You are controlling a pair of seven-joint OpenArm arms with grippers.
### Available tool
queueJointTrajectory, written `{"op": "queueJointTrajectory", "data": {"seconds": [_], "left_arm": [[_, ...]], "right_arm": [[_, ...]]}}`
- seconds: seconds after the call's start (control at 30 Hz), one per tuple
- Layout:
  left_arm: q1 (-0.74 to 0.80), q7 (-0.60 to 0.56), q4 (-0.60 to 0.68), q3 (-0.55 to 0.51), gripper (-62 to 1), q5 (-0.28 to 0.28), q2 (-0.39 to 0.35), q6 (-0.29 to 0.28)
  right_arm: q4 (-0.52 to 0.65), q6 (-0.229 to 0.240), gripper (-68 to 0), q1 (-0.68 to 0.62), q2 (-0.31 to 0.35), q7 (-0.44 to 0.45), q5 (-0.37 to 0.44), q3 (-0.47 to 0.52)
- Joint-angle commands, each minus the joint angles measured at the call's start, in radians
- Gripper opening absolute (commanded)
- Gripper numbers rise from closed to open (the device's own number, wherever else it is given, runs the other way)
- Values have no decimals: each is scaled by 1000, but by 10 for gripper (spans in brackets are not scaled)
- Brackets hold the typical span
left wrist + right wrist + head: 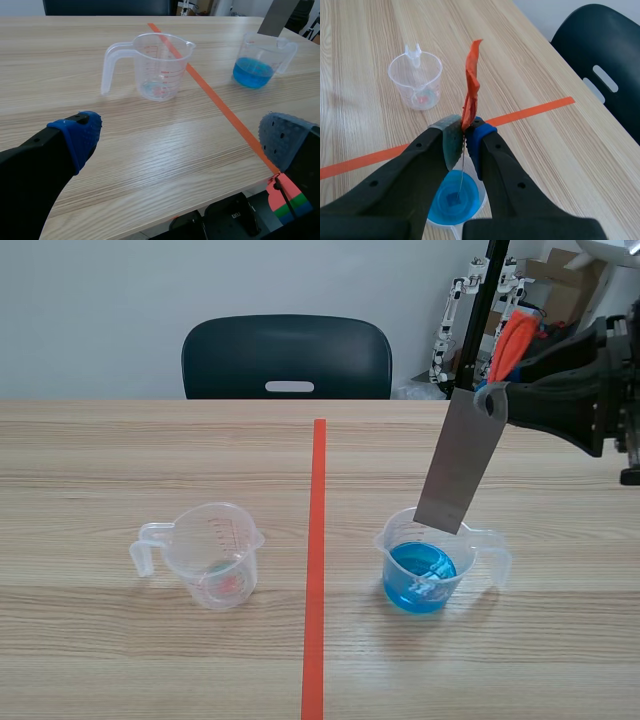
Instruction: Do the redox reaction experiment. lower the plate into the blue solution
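Hanging grey metal plate [460, 465] hovered over clear cup of blue solution [386, 562].
Right pincer [465, 137] pinched its orange strip [471, 80]; left pincer [182, 137] gaped wide.

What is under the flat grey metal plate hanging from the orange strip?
A clear plastic measuring cup holding blue solution stands directly below it. The grey metal plate's lower edge covers part of the cup's far rim.

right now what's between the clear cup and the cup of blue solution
Only the orange-red tape line on bare table; nothing else lies between the clear cup and the blue-solution cup. The scene view shows it plainly.
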Motion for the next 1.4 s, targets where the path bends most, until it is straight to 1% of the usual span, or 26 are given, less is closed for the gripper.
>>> {"op": "queueJointTrajectory", "data": {"seconds": [0.0,0.07,0.17,0.37,0.47,0.57,0.67,0.8,0.9,1.37], "left_arm": [[-3,-14,10,3,14,9,0,5],[-3,-14,10,3,14,38,0,5],[-3,-17,10,3,14,39,0,6],[-3,-19,10,3,14,40,0,6],[-6,-24,10,4,14,40,0,5],[-9,-23,10,19,14,42,-1,10],[-14,-21,10,33,14,76,0,37],[-14,-22,10,41,14,76,0,58],[-17,-20,10,41,14,76,-1,58],[-25,-18,10,41,14,76,0,58]], "right_arm": [[0,-4,-669,5,2,20,5,3],[-8,-3,-669,-8,-10,21,-10,3],[-19,-3,-669,-27,-35,23,-57,3],[-47,-4,-669,-55,-74,29,-107,3],[-76,-4,-669,-66,-90,68,-133,4],[-110,-3,-669,-69,-111,103,-177,4],[-141,-3,-669,-72,-138,124,-219,4],[-178,-3,-669,-84,-164,185,-288,4],[-206,-3,-669,-86,-180,229,-327,4],[-335,-4,-669,-89,-260,331,-453,4]]}}
